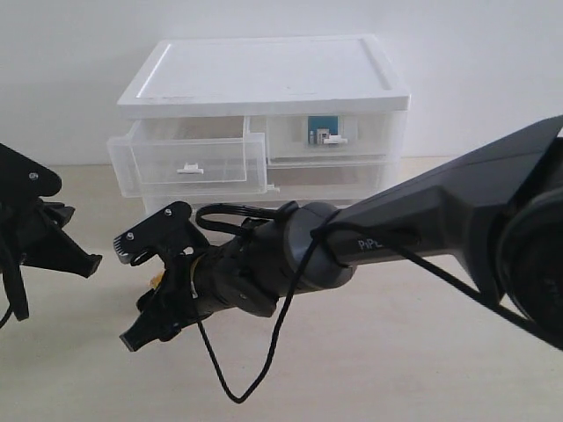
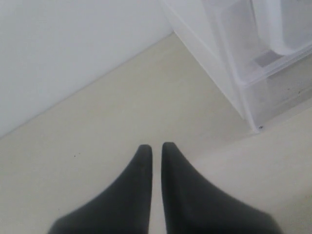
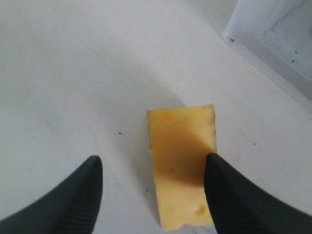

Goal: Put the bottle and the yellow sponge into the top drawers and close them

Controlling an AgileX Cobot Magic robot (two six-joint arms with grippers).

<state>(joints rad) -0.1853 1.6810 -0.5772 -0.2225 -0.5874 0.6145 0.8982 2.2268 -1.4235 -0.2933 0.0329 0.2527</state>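
The yellow sponge (image 3: 179,165) lies flat on the table between the fingers of my open right gripper (image 3: 153,157), close to one fingertip (image 3: 214,168). In the exterior view that gripper (image 1: 123,293) reaches across to the left front of the cabinet, and only a sliver of the sponge (image 1: 158,280) shows. The left top drawer (image 1: 189,163) is pulled out and looks empty. The right top drawer (image 1: 330,136) is pushed in, with the bottle (image 1: 318,129) visible through its front. My left gripper (image 2: 156,146) is shut and empty, hovering at the far left (image 1: 84,261).
The white cabinet (image 1: 264,75) stands against the back wall, with one full-width drawer (image 1: 334,180) below the top ones. A black cable (image 1: 237,387) hangs from the right arm over the table. A cabinet corner (image 3: 273,44) is near the sponge.
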